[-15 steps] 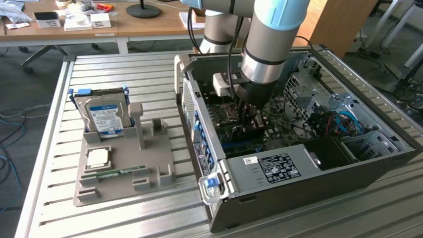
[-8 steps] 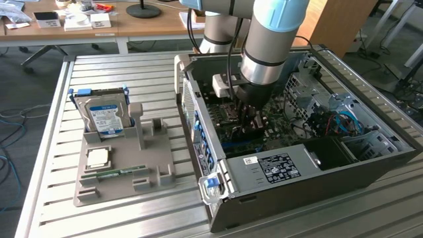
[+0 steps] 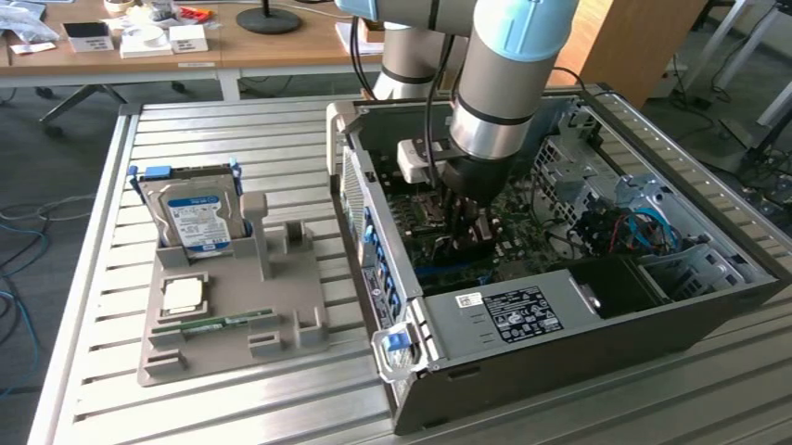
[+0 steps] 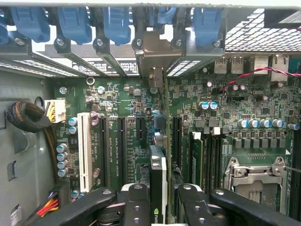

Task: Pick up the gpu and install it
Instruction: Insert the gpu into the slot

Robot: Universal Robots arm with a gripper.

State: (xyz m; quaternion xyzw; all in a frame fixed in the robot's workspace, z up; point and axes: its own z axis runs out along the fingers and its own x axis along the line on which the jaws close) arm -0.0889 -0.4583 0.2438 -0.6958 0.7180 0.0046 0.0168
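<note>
Grey tubular arm (image 3: 495, 83), light-blue joint caps, black cables; black end effector (image 4: 164, 207), silver screws.

A robotics lab or workshop. An open computer case (image 3: 557, 278) lies on a slatted metal bench (image 3: 223, 130), with a grey parts holder (image 3: 229, 306) beside it. Behind the case stand wooden desks (image 3: 148, 56) strewn with small boxes (image 3: 185, 37), and loose cables (image 3: 25, 232) trail across the floor.

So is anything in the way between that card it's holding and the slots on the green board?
Nothing visible is. The fingers hold the gpu edge-on right over the motherboard slots, though the spot directly beneath the card is hidden.
</note>
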